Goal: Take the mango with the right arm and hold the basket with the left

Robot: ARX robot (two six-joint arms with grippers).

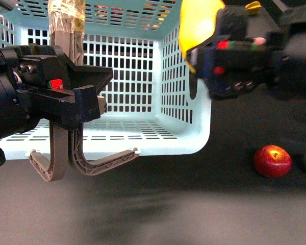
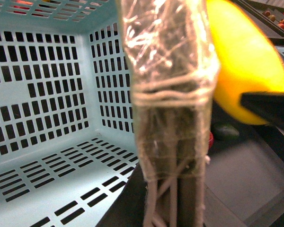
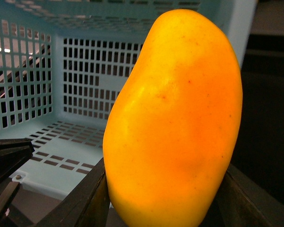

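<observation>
Mango clamped in right end effector, raised beside basket, left end effector closed on taped handle

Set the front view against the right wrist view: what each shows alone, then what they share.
Front only: the red apple, and the left gripper at the taped handle. Right wrist only: the whole mango close up, with skin detail clear and dark jaws on either side. Both: the mango and the turquoise basket.
</observation>
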